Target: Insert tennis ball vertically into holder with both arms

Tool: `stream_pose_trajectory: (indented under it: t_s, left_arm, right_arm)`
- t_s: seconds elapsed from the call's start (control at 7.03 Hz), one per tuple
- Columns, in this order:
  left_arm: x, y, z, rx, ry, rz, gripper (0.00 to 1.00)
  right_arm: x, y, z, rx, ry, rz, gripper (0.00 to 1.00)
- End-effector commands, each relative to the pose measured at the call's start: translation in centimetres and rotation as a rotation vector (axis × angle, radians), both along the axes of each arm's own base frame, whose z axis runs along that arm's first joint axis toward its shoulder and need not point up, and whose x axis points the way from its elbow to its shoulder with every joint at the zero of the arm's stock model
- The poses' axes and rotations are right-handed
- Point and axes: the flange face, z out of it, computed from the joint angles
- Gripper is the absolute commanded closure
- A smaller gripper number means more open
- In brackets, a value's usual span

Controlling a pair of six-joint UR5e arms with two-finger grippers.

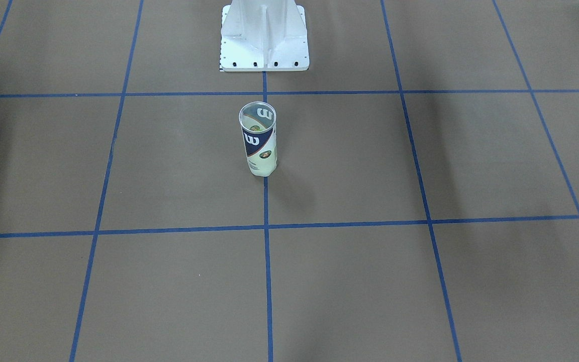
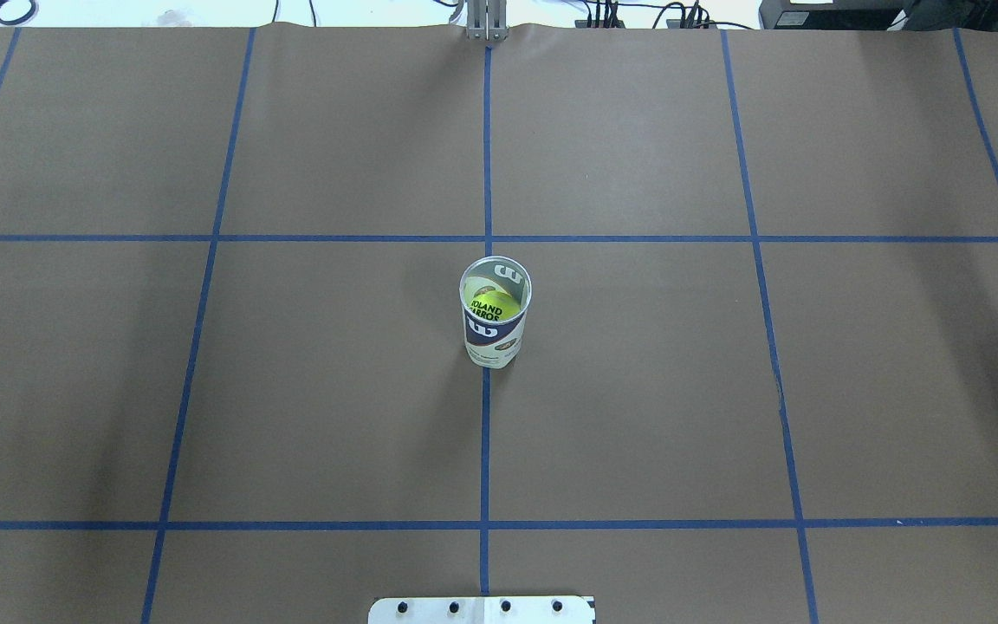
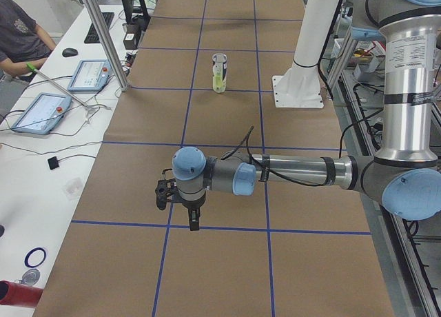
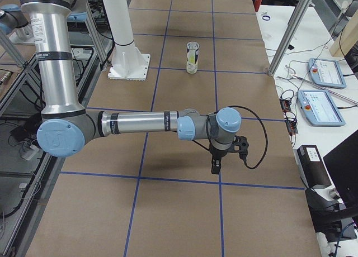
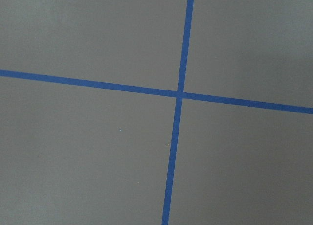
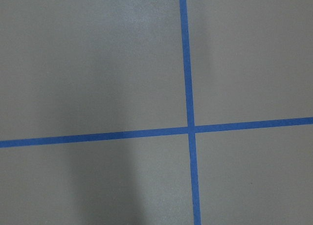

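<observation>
The ball (image 2: 495, 306) sits inside the upright holder (image 2: 496, 334); the task looks done. Far off hang the left end effector (image 3: 187, 210) and right end effector (image 4: 216, 164); I cannot tell whether they are spread or pressed together.

White "W" on the holder (image 1: 258, 146); the tennis ball (image 2: 499, 305) inside seems to read "OLAND ARROS".

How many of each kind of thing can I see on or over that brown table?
Can: 1
Tennis ball, down inside the can: 1
Robot arms: 2, the left arm and the right arm
White pedestal: 1
Total: 5
</observation>
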Motion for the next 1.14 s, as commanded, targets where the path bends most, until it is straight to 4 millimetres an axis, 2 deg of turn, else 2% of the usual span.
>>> stream_pose_trajectory:
  t_s: [0.0,0.14,0.28,0.43,0.71,1.0]
  left_arm:
    - [-0.3,0.3,0.7,0.024,-0.065,0.028,0.01]
    - [-0.3,0.5,1.4,0.002,-0.079,0.029,0.01]
    - [-0.3,0.4,1.1,-0.084,-0.075,0.033,0.01]
    - [-0.3,0.3,0.0,-0.108,-0.071,0.033,0.01]
    - [0.4,1.1,0.2,-0.09,0.039,0.07,0.01]
    - [0.4,1.6,0.4,-0.091,0.055,0.068,0.01]
  right_arm:
    - [0.6,0.3,1.6,0.013,0.005,-0.039,0.0]
    - [0.9,0.5,1.9,0.02,0.005,-0.049,0.0]
    - [0.9,0.6,2.3,0.018,0.005,-0.057,0.0]
    - [0.9,0.8,3.2,0.013,0.006,-0.071,0.0]
    - [1.1,0.9,3.9,0.018,0.004,-0.089,0.0]
    - [1.6,0.9,3.9,0.008,0.001,-0.083,0.0]
